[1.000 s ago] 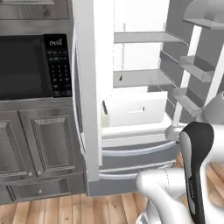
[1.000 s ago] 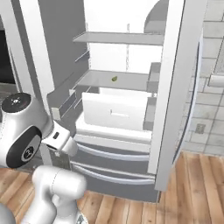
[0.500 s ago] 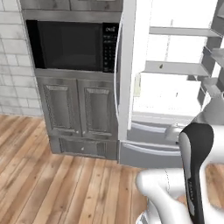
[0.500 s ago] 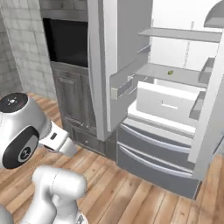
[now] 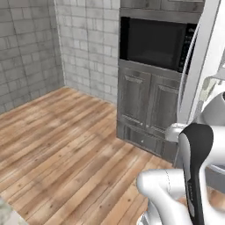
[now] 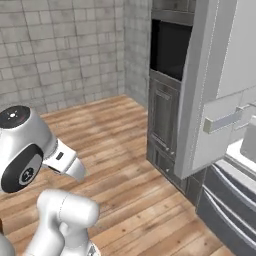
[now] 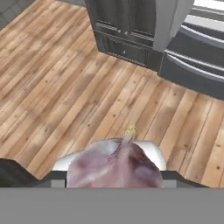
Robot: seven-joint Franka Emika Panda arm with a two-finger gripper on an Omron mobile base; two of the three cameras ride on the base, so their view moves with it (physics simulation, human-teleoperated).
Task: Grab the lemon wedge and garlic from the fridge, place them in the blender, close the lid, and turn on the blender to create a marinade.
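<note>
With the hand camera pointing down at the wooden floor (image 7: 65, 83), I see the garlic (image 7: 114, 165), a purplish-white bulb with a pale yellowish stem tip, sitting right at the gripper (image 7: 114, 177); the jaws stand fairly wide and the bulb fills the space between them, so I read it as held. Past the bulb, the hand view shows the grey lower drawers (image 7: 192, 65) of the fridge and the dark cabinet (image 7: 124, 30) beside them. In the left base view, the black microwave (image 5: 154, 43) sits above grey cabinet doors (image 5: 149, 99), with a grey brick wall (image 5: 30, 48) to the left. In the right base view, the fridge (image 6: 220, 125) stands at the right with its white door (image 6: 200, 90) swung open.
</note>
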